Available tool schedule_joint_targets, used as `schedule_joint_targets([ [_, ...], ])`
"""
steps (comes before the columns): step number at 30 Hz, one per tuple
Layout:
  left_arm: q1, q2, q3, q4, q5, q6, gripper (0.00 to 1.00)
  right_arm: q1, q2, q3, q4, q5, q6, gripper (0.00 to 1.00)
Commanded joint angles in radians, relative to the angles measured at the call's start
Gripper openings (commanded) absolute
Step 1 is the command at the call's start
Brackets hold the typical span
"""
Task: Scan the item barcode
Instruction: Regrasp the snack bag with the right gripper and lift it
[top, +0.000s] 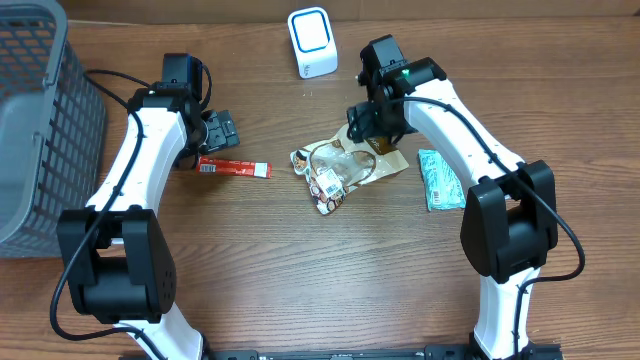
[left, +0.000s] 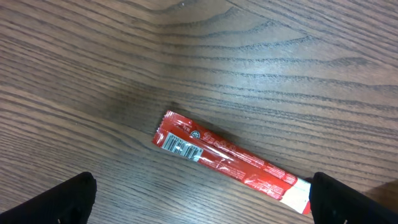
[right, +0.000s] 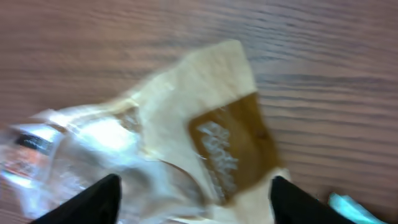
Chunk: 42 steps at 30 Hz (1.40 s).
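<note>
1. The grey mesh basket (top: 85, 110) sits at 10 o'clock; I see only its own floor inside.
2. My left gripper (left: 202, 200) hangs spread wide over the red stick pack (left: 230, 160), barcode up, at 9 o'clock.
3. My right gripper (right: 196, 199), fingers apart, is over the central snack bag (top: 340, 168); the scanner (top: 312, 42) stands at 12 o'clock.

dark wood-grain table (top: 300, 285), grey mesh basket (top: 62, 120) at one corner

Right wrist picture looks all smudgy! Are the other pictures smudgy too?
Right wrist view: blurry, the tan snack bag is smeared and its writing cannot be read. Left wrist view: sharp, the red packet shows its barcode crisply. Overhead view: sharp and evenly lit, with only soft shadows.
</note>
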Motion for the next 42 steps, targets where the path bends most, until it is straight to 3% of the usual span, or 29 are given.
schedule_joint_targets([
  [1, -0.002, -0.005, 0.015, 0.002, -0.012, 0.019, 0.99, 0.007, -0.011, -0.005, 0.043, -0.152, 0.219, 0.59],
  [3, -0.002, -0.005, 0.015, 0.002, -0.012, 0.019, 1.0, 0.02, -0.011, -0.005, 0.066, -0.17, 0.285, 0.33],
  [7, -0.002, -0.005, 0.015, 0.002, -0.012, 0.019, 1.0, 0.063, -0.011, -0.025, 0.103, -0.166, 0.436, 0.2],
  [14, -0.002, -0.005, 0.015, 0.002, -0.012, 0.019, 1.0, 0.169, -0.011, -0.133, 0.233, -0.114, 0.562, 0.15],
  [21, -0.002, -0.005, 0.015, 0.002, -0.012, 0.019, 1.0, 0.247, -0.011, -0.238, 0.304, -0.067, 0.565, 0.14],
  [32, -0.002, -0.005, 0.015, 0.002, -0.012, 0.019, 0.99, 0.223, -0.011, -0.267, 0.091, 0.105, 0.558, 0.15],
  [39, -0.002, -0.005, 0.015, 0.002, -0.012, 0.019, 1.0, 0.194, -0.011, -0.267, -0.035, 0.103, 0.547, 0.15],
  [42, -0.002, -0.005, 0.015, 0.002, -0.012, 0.019, 1.0, 0.187, -0.014, -0.25, -0.093, 0.053, 0.458, 0.15],
])
